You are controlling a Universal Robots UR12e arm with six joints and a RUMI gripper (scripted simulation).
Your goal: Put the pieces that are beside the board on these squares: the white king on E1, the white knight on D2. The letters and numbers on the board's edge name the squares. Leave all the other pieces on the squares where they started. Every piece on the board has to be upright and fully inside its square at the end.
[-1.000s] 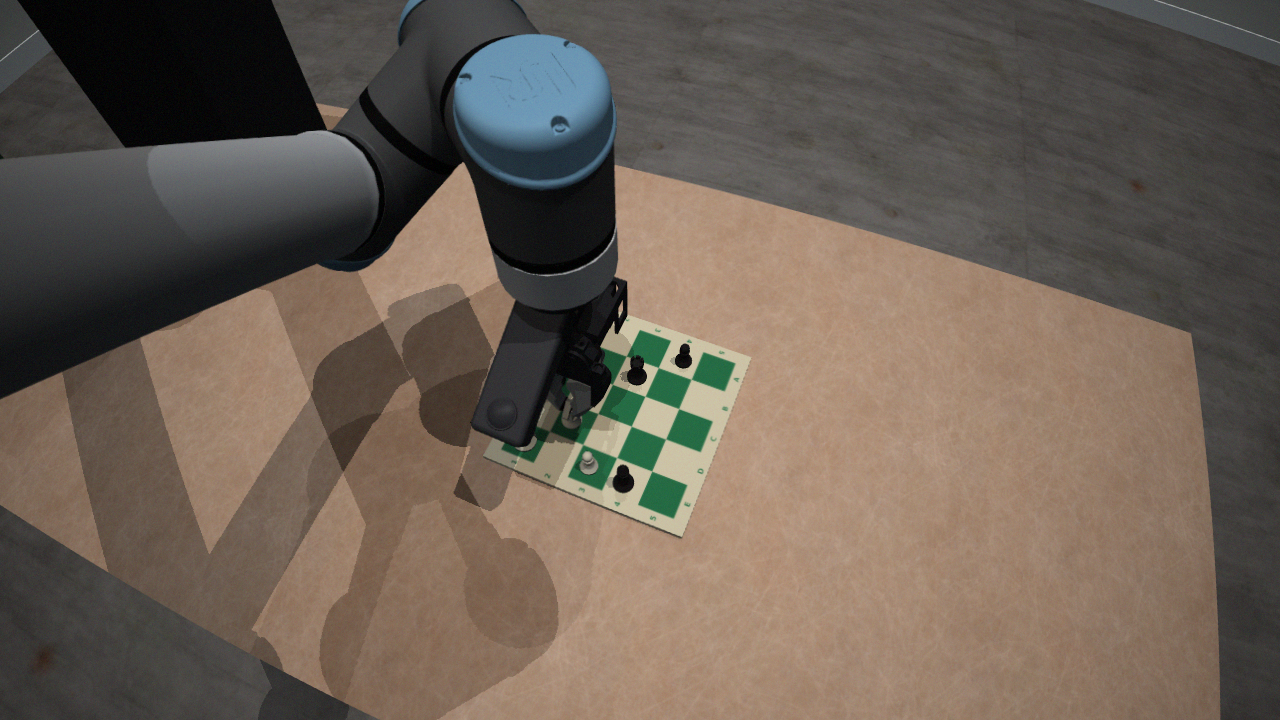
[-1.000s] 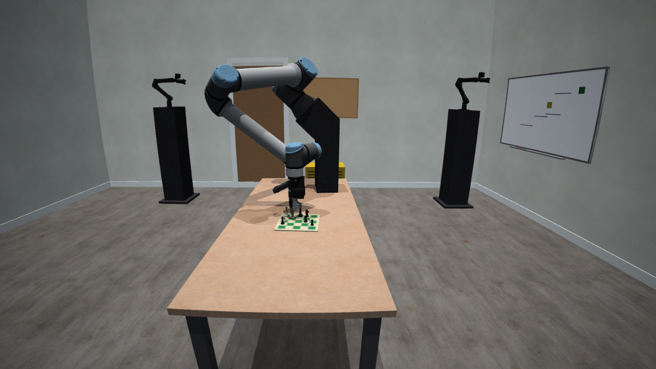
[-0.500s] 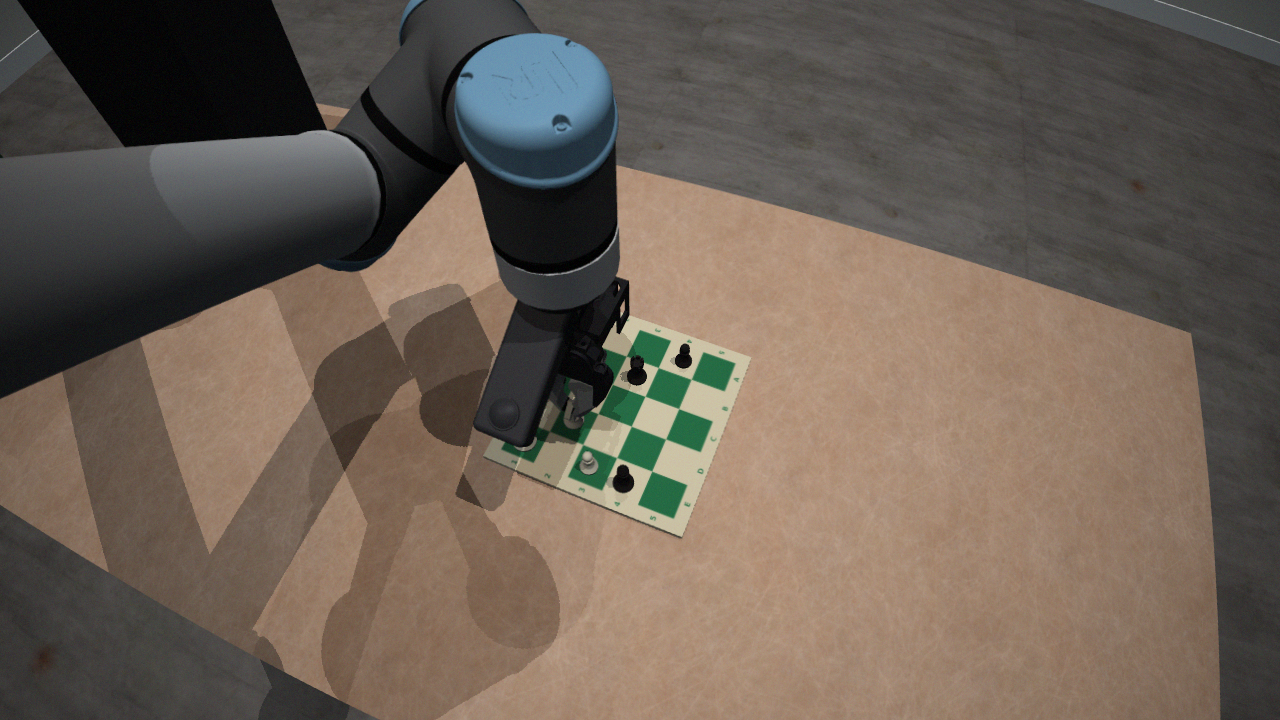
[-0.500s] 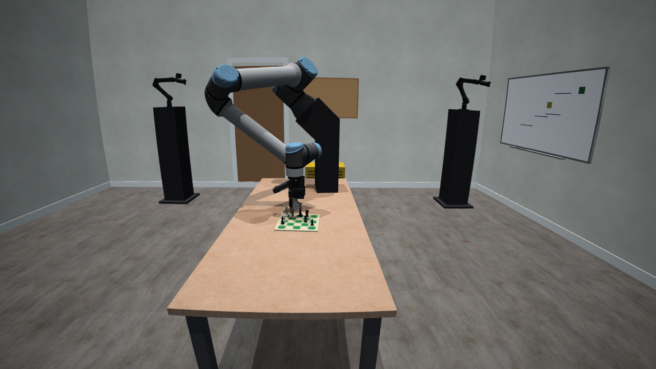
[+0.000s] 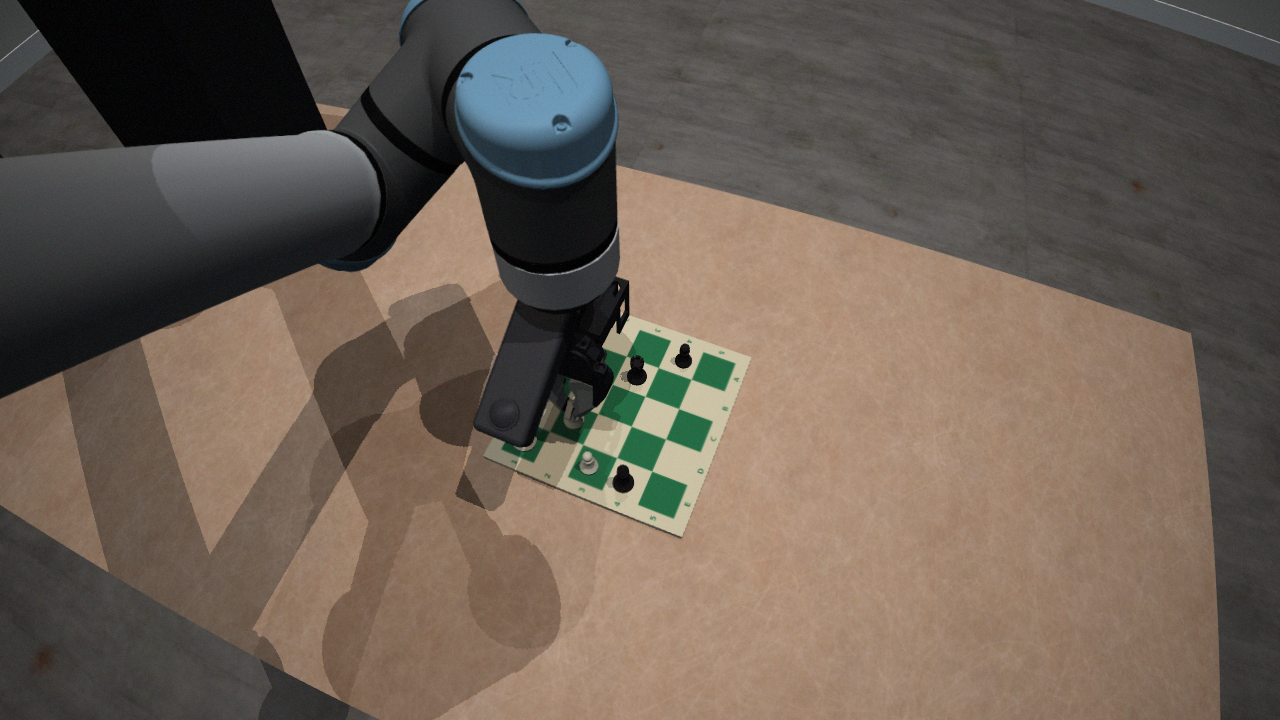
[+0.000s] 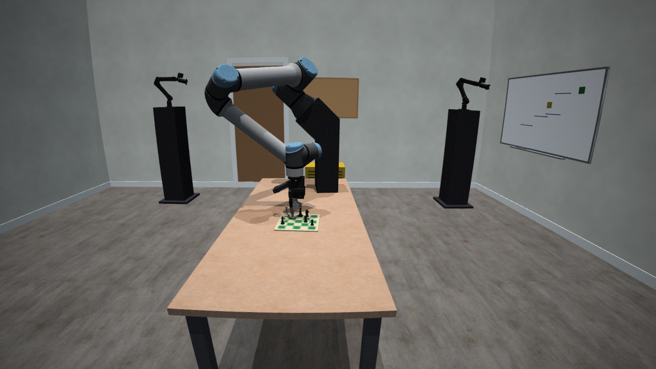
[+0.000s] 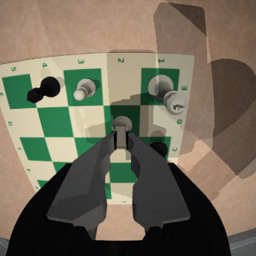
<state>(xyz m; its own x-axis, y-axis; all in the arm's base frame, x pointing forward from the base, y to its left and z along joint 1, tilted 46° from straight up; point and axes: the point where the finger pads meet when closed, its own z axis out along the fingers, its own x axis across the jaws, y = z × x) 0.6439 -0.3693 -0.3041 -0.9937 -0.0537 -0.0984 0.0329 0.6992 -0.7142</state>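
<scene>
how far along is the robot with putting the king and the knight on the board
Done: the white king stands on E1. In hand: the pincer grips the white knight low over D2. Left: set it down upright inside D2, then let go.

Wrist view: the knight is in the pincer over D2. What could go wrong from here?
1. The black piece on C1 sits right beside one finger, so opening the pincer may nudge it.
2. I cannot tell whether the white knight touches D2; if released high, it might topple.
3. The white king stands close, so retreat straight up.
</scene>
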